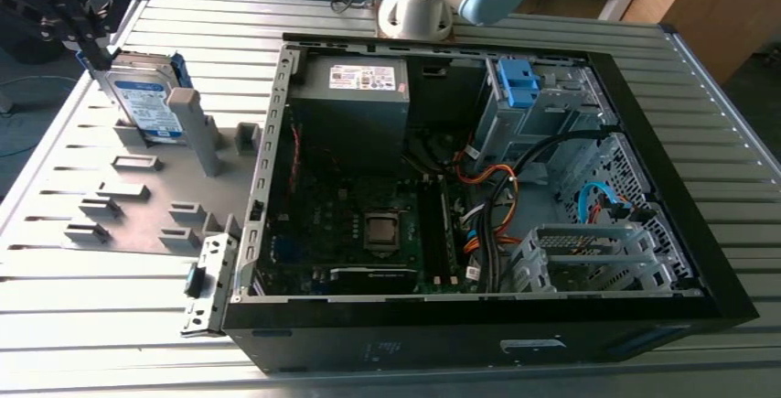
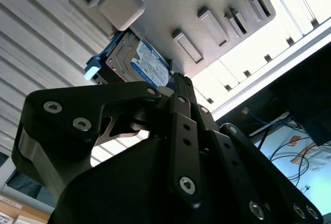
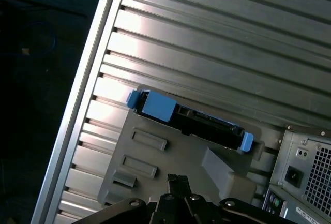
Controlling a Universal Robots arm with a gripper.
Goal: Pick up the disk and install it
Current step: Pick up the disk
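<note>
Flat rectangular silver-metal disk (image 1: 141, 96) (image 2: 147, 66) (image 3: 189, 120) with a white-and-blue label and blue plastic side rails, standing on edge in a slot of the grey moulded holder plate (image 1: 73, 174). The slot is near the plate's corner at the exterior view's upper left. The plate lies on a ribbed aluminium table (image 1: 110, 279), beside an open black computer case (image 1: 488, 325). The black gripper (image 1: 88, 39) (image 2: 178, 79) (image 3: 176, 180) hangs just above the disk's top edge. Its fingers are pressed together, holding nothing.
</note>
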